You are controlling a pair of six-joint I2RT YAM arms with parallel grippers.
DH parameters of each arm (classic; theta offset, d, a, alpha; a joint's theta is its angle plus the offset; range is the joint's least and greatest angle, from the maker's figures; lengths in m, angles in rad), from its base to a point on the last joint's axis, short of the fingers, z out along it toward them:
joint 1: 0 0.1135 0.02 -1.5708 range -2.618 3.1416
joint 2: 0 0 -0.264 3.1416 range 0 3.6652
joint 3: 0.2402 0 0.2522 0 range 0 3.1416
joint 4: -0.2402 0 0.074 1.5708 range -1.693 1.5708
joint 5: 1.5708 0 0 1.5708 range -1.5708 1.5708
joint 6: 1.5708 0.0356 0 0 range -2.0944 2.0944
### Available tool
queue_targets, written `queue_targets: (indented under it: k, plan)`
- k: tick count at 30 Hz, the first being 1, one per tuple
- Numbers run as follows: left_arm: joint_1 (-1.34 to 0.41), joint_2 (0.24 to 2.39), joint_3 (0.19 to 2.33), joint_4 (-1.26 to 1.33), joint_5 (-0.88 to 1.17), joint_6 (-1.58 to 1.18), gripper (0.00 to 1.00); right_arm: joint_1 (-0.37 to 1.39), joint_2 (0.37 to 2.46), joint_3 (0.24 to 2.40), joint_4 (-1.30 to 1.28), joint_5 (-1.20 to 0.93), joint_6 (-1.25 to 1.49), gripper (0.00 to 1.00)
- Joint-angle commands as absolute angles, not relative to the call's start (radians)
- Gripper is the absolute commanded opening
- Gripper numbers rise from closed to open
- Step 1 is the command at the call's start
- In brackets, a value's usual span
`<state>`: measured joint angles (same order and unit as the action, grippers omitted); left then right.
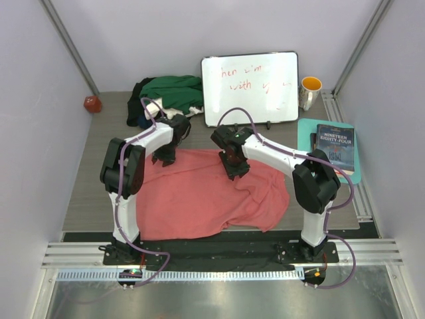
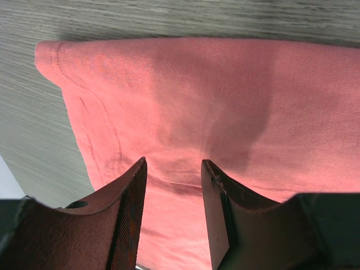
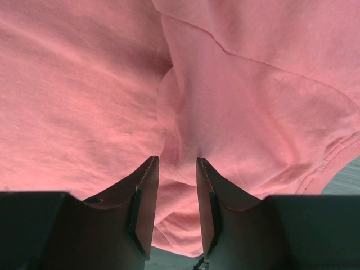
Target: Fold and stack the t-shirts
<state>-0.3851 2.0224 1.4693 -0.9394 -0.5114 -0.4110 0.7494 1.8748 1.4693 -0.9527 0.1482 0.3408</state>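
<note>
The spread t-shirt [image 1: 206,196] is plain salmon-pink with no print, and in the heap behind it a dark green shirt [image 1: 171,88] lies with white cloth [image 1: 194,110] and black cloth [image 1: 136,107]. The table [image 1: 86,193] is grey with a fine wood grain, the board [image 1: 250,88] is white with red handwriting, the mug [image 1: 310,93] is pale outside and orange-yellow inside, and the small lump [image 1: 92,104] is red. The book [image 1: 335,147] is dark blue-black with white lettering on a turquoise mat [image 1: 303,133], while the left arm [image 1: 143,143] and right arm [image 1: 272,154] are white and black with purple cables [image 1: 235,109].

White arm links [image 1: 151,141]; black joints [image 1: 123,169]; purple cables [image 1: 234,111]
</note>
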Motion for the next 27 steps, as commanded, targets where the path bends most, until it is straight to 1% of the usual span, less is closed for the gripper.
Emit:
queue_targets:
  k: [1,5,16,20,21,22,23,25,26,27]
  plan:
    - [-0.383,2.02,1.476,-0.936,-0.511,-0.41,0.44,0.756,1.901,1.506,-0.979,0.187,0.324,0.39]
    - [-0.383,2.02,1.477,-0.936,-0.509,-0.408,0.44,0.756,1.948,1.499,-0.983,0.169,0.314,0.38]
    - [-0.383,2.02,1.479,-0.936,-0.506,-0.405,0.43,0.756,1.968,1.442,-0.931,0.144,0.321,0.38]
    - [-0.383,2.022,1.479,-0.937,-0.505,-0.403,0.43,0.756,1.973,1.442,-0.93,0.147,0.316,0.31]
    - [-0.383,2.023,1.479,-0.939,-0.505,-0.403,0.43,0.756,1.971,1.44,-0.931,0.155,0.316,0.28]
    - [-0.383,2.025,1.48,-0.94,-0.503,-0.402,0.43,0.758,1.97,1.44,-0.931,0.161,0.314,0.23]
    - [-0.383,2.025,1.482,-0.94,-0.503,-0.402,0.43,0.756,1.967,1.437,-0.93,0.163,0.314,0.15]
    - [-0.383,2.028,1.482,-0.942,-0.502,-0.402,0.43,0.756,1.951,1.439,-0.931,0.175,0.314,0.11]
    - [-0.383,2.028,1.483,-0.942,-0.502,-0.402,0.43,0.756,1.945,1.44,-0.931,0.179,0.314,0.05]
    - [-0.383,2.029,1.485,-0.942,-0.5,-0.402,0.43,0.756,1.939,1.442,-0.936,0.186,0.316,0.05]
